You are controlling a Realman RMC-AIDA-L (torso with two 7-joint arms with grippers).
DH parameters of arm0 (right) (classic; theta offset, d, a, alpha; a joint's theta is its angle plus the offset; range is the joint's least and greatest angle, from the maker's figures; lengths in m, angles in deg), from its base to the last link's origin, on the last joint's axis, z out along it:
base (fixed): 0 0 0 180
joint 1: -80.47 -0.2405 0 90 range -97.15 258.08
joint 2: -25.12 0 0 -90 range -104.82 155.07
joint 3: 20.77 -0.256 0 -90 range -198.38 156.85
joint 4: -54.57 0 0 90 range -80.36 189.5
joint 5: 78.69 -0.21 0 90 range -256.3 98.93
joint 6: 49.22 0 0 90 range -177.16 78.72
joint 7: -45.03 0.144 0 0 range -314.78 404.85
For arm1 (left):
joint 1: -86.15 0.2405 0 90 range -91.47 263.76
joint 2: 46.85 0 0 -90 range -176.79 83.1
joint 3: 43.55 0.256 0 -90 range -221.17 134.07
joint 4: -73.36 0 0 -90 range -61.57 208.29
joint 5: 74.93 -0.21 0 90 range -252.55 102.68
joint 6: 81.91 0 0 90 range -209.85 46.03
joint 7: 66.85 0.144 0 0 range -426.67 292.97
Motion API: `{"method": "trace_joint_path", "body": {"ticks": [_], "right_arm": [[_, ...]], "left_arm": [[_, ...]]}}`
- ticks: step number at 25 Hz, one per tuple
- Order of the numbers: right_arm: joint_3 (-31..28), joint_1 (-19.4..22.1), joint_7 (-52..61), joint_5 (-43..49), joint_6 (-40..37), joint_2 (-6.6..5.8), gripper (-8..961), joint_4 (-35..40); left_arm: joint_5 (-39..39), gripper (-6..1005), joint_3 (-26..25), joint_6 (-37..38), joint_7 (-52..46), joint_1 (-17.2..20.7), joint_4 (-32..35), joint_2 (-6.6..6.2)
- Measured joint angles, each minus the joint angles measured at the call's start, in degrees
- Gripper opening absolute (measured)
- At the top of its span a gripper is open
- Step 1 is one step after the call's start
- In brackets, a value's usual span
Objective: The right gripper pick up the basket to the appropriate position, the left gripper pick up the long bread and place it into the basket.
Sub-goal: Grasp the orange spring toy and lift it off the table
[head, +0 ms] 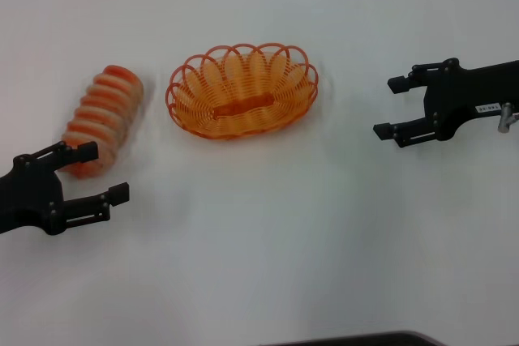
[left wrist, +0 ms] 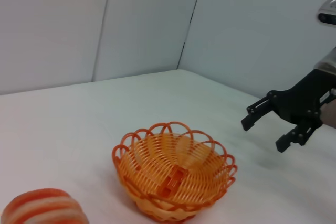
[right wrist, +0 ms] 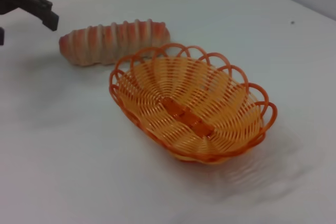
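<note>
The orange wire basket [head: 242,91] sits empty on the white table at the centre back; it also shows in the left wrist view [left wrist: 174,177] and the right wrist view [right wrist: 190,106]. The long bread [head: 103,117], cream with orange-red stripes, lies to the basket's left, also in the right wrist view [right wrist: 113,41] and, cut off, in the left wrist view [left wrist: 44,207]. My left gripper [head: 104,174] is open and empty, just in front of the bread's near end. My right gripper [head: 392,107] is open and empty, well to the right of the basket, also in the left wrist view [left wrist: 265,129].
The white table [head: 268,249] runs on all sides. A dark edge [head: 365,339] shows at the front of the head view. White walls stand behind the table in the left wrist view.
</note>
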Motion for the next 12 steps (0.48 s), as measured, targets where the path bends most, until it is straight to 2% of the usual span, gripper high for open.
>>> {"method": "trace_joint_path", "body": {"ticks": [7, 12], "right_arm": [[-0.24, -0.17, -0.39, -0.20, 0.38, 0.04, 862, -0.03], [-0.14, -0.24, -0.19, -1.67, 0.41, 0.07, 861, -0.01]], "left_arm": [[-0.03, 907, -1.56, -2.31, -1.80, -0.19, -0.04, 0.25], [0.06, 908, -6.00, -2.49, -14.23, -1.81, 2.43, 0.39]]}}
